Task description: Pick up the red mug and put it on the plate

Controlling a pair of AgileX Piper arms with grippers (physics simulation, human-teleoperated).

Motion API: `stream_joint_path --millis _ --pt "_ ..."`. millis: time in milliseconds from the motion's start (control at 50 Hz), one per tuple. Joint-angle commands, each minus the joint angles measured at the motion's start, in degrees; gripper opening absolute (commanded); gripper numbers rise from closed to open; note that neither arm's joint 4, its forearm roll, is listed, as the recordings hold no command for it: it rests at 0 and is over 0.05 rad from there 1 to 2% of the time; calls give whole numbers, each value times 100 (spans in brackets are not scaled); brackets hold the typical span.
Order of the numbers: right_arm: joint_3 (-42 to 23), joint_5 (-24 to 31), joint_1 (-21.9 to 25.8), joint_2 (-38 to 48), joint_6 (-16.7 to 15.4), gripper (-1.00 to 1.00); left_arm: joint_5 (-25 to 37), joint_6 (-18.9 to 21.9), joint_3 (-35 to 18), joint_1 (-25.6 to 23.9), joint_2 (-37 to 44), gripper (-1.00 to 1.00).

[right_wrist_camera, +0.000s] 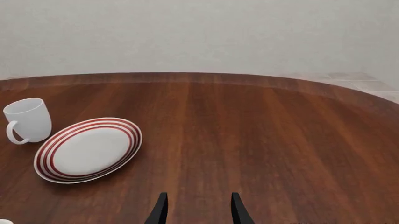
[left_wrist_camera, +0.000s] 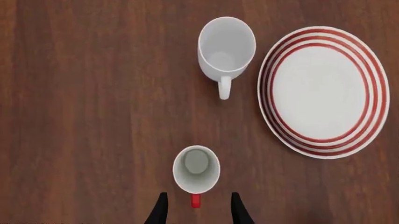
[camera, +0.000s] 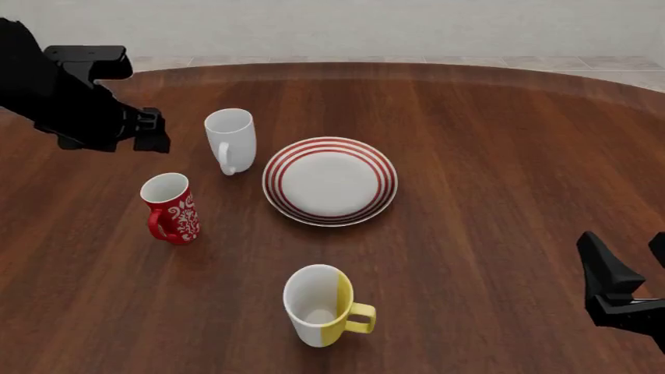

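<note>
L gripper (left_wrist_camera: pixel 195 212) up high above the table (camera: pixel 499 171), looking straight down. Fingers (left_wrist_camera: pixel 160 211) apart, nothing between the tips at their height. Red mug (left_wrist_camera: pixel 196 170) sits just ahead of the tips on the table below, upright, white inside visible, red handle (left_wrist_camera: pixel 195 200) pointing back toward the gap between the fingers. No contact w/ mug.

Front view: red mug (camera: pixel 173 208) upright on the wood, floral pattern showing, well below the L arm (camera: pixel 73 97); L gripper itself is plain to see there.

Plate (camera: pixel 330 181) flat on the table, bare, apart from red mug; in L wrist view plate (left_wrist_camera: pixel 324 91) is further ahead of the fingers and off to one side. White mug (camera: pixel 230 139) stands upright just beside the plate rim, not touching as far as I can tell, handle toward the camera side.

White/yellow mug (camera: pixel 320 305) upright nearer the arms' side, well apart from both grippers.

R gripper (right_wrist_camera: pixel 195 210) low at the right edge of the table, fingers (right_wrist_camera: pixel 237 210) spread, holding nothing. Bare wood ahead of it; plate (right_wrist_camera: pixel 87 149) and white mug (right_wrist_camera: pixel 28 120) far ahead, off to the side. R gripper (camera: pixel 624 269) well apart from red mug.
</note>
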Motion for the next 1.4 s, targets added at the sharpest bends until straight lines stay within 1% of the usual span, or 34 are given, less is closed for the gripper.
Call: stream_joint_path --millis 20,280,440,820,1180,1400 --pt "0 -29 -6 41 9 100 -139 -75 331 -106 -61 100" --pt "0 -64 -25 67 31 100 -329 -226 531 -16 72 100" --pt "0 -58 -37 56 40 100 -380 -341 561 -30 127 100" --pt "0 -80 -43 83 37 100 -529 -456 701 -66 224 100" --pt "0 -91 -45 95 35 100 -648 -479 753 -30 311 100" --pt "0 -91 -45 95 35 100 -725 -286 676 212 522 100"
